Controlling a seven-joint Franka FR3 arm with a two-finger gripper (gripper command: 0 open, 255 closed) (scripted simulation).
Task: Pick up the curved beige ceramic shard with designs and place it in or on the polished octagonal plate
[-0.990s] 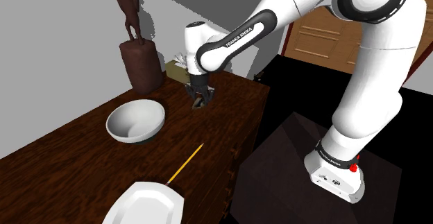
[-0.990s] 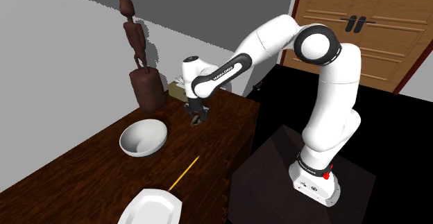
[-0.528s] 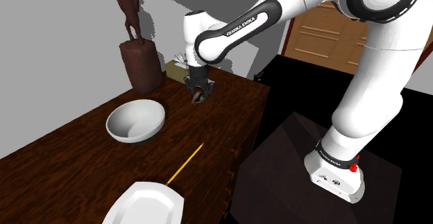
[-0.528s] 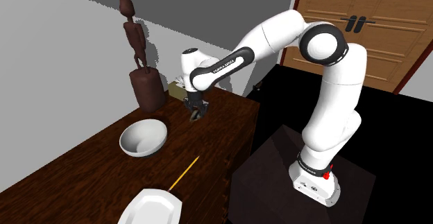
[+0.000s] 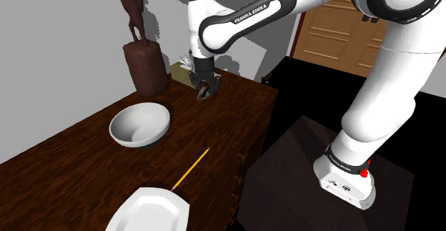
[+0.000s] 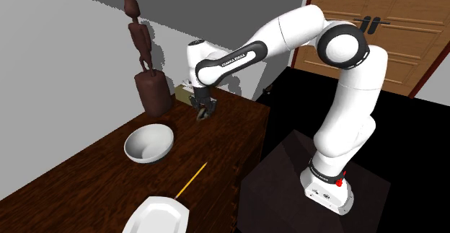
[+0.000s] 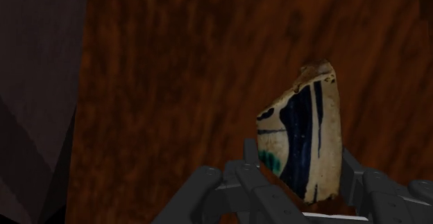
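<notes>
Brown wood is spreading across the table [image 5: 78, 161], which is carrying everything in play. Over it the white arm [image 5: 389, 86] is reaching from its stand [image 5: 296, 169] toward the table's far end, near the tall dark statue [image 5: 145, 64]. A round white bowl [image 5: 139, 124] is sitting midway along the table. The plate [image 5: 154, 207], drawn white with cut corners, is lying at the near end, by the shoulder view's lower edge and well apart from the claw [image 5: 205, 90]. A thin yellow pencil [image 5: 190, 169] is lying between bowl and plate.

The claw is hanging above the wood beside the statue's base. In the wrist view its two black fingers [image 7: 248, 161] are clasping the shard [image 7: 305, 136], a curved beige piece with dark blue bands and a touch of green. The shard is standing up between the fingers, seemingly clear of the table.

So the pick is looking done, as far as the pictures are telling. The carry along the table past bowl and pencil, the lowering onto the plate and the release are all waiting to be done.
</notes>
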